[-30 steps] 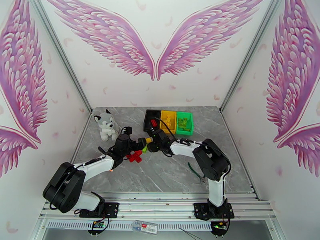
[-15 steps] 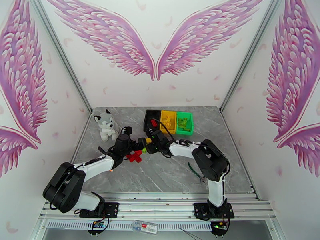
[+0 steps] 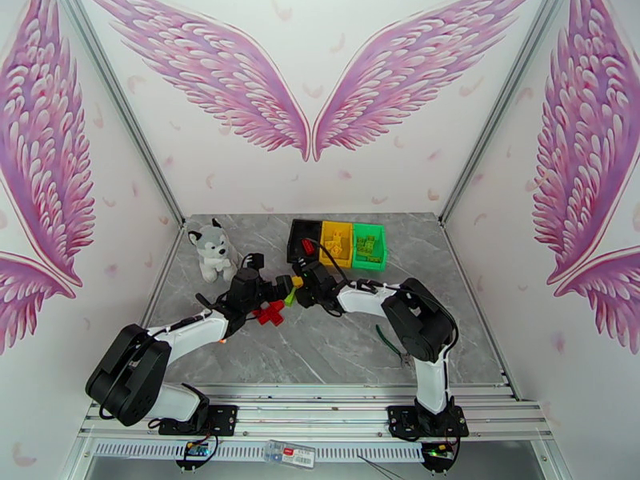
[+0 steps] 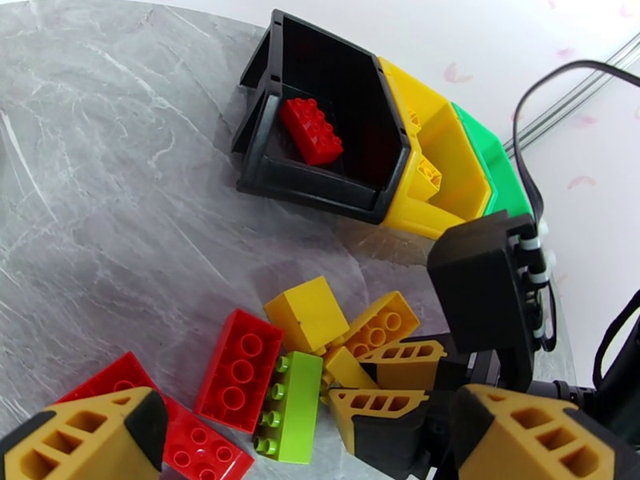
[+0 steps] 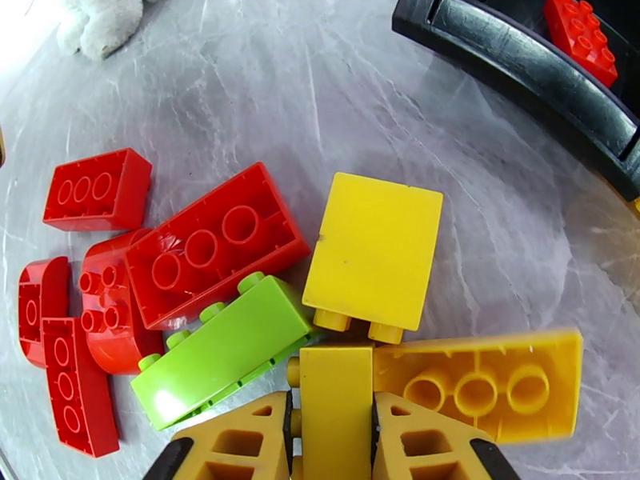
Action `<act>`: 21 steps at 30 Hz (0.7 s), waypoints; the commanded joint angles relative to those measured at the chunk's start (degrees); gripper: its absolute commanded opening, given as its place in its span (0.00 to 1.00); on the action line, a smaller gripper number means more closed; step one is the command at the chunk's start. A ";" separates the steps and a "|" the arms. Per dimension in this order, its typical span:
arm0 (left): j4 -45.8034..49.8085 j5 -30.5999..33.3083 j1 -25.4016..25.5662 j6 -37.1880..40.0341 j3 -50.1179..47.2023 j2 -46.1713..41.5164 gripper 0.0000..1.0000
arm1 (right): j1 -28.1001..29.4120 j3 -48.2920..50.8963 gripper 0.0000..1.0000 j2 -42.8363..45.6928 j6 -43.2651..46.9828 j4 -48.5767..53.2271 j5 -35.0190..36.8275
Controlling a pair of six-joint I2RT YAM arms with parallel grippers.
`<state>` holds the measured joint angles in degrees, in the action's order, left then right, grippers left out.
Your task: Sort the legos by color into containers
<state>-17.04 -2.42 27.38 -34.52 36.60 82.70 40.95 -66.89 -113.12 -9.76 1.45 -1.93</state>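
Plastic bricks (image 5: 212, 242) like these are judged to be light, hard and smooth. They should not bend or break, but one could slip or twist if only a corner is pinched. A brick is best taken across its two flat sides, near the middle.

The right end effector (image 5: 334, 454) is clamped on a thin yellow brick (image 5: 336, 386), squeezed between its fingers (image 5: 240, 446). This brick is at the near side of the heap. It touches a flat yellow brick (image 5: 374, 250) and is just beside a long yellow brick (image 5: 480, 386) that lies hollow side up. A green brick (image 5: 220, 354) is pressed close on the other side, so it may be dragged along in a lift. The left end effector (image 4: 316, 442) is spread wide apart, and nothing is held in it.

These bricks are heaped on the bench (image 5: 240, 90), near the bins (image 4: 384, 194). One red brick (image 4: 312, 131) is lying in the black bin (image 4: 320, 190). The yellow bin (image 4: 436, 130) and the green bin (image 4: 500, 166) are joined on after it.

The lower part of the held brick is hidden by the fingers, so it cannot be told whether it is off the bench. From above, the heap is mostly covered by the two end effectors. What is in the yellow and green bins is hard to make out, as the walls are in the way. Some red bricks (image 4: 192, 454) are cut off at the picture's lower edge.
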 commanded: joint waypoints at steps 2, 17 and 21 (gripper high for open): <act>-0.29 -1.45 0.24 0.73 0.30 0.69 0.99 | 0.35 3.52 0.22 4.68 -1.93 -0.88 0.64; 3.94 0.84 8.39 5.65 6.24 5.32 0.99 | -9.63 8.64 0.20 15.09 -12.03 -1.47 3.32; 5.25 1.81 10.14 7.19 7.62 6.05 0.98 | -13.71 5.51 0.20 14.32 -13.71 0.15 3.21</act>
<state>-14.37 -1.87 36.56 -29.61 41.67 87.81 28.82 -58.98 -99.37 -20.53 0.40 -0.12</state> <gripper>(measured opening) 0.987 0.260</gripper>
